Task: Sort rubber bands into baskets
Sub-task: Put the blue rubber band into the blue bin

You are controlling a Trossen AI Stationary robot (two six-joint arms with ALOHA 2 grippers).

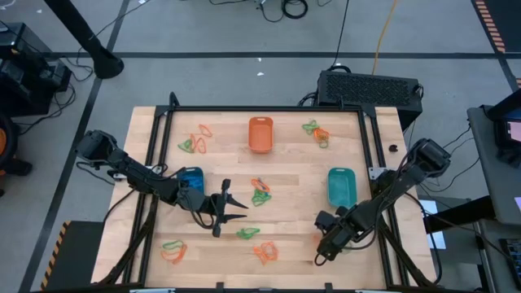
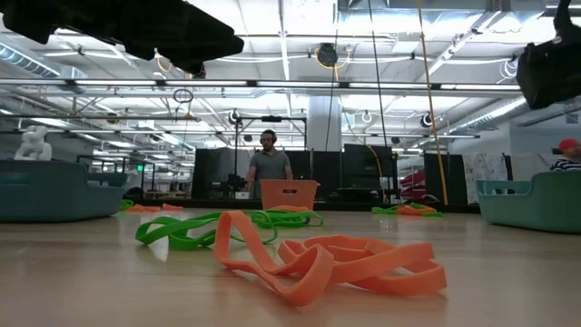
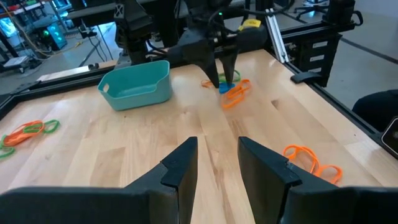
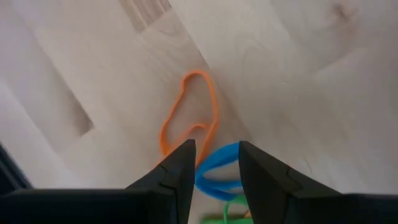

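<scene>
The right gripper [image 4: 214,163], fingers parted and empty, hovered over tangled blue [image 4: 217,171] and orange bands [image 4: 186,118] and might snag both; left gripper [image 3: 217,163] waited open.

Blue rubber band [image 4: 219,171]: right end hidden behind the right end effector's right-hand finger. Green band [image 4: 231,210]: cut off by the picture's edge. Blue basket [image 1: 190,177]: partly covered by the left arm. Far bands in the low view: too small to tell.
</scene>
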